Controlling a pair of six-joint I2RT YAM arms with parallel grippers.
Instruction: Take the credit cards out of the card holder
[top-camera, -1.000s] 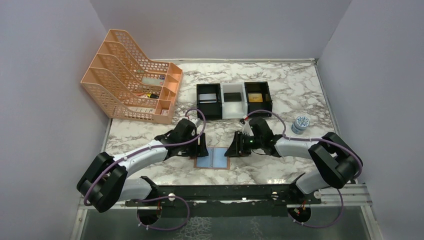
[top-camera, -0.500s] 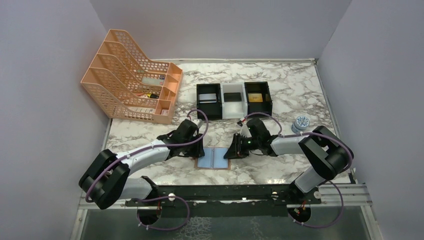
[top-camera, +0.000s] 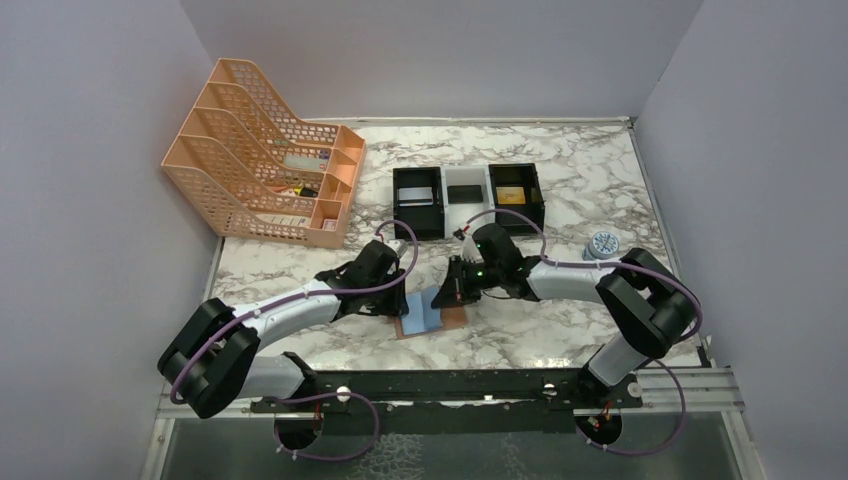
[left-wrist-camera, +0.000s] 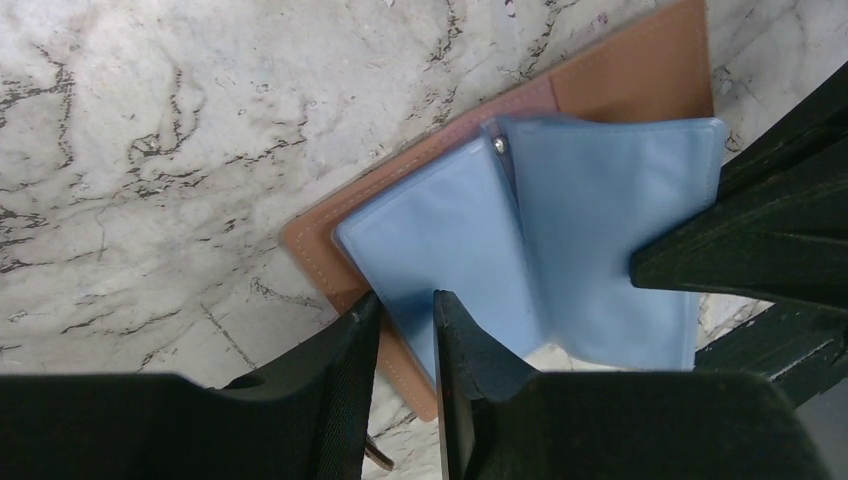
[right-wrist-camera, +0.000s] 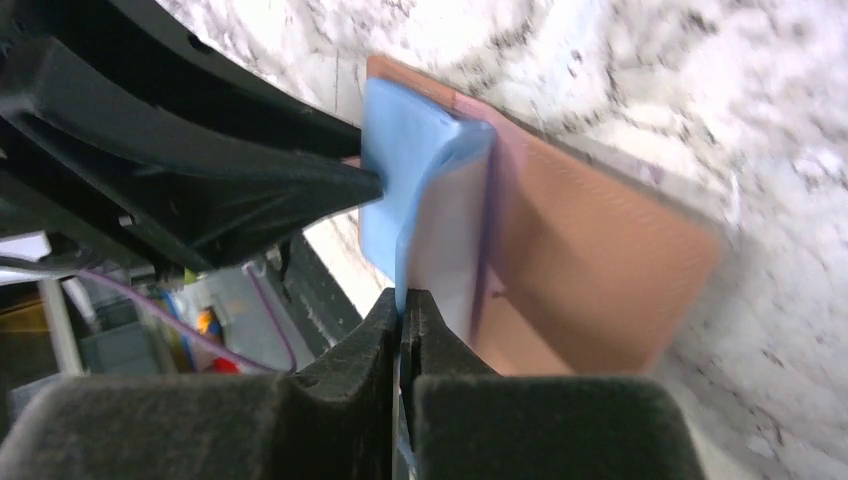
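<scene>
Tan leather, blue lining: holder (top-camera: 428, 312), open on the table (top-camera: 580, 180) between both arms. Right gripper (right-wrist-camera: 402, 300) clamped on a lifted leaf; left gripper (left-wrist-camera: 405, 305) narrowly apart astride the other's edge. Looks light, floppy, apt to slide; wants pinning at the leather, pinching at leaf edges.
</scene>
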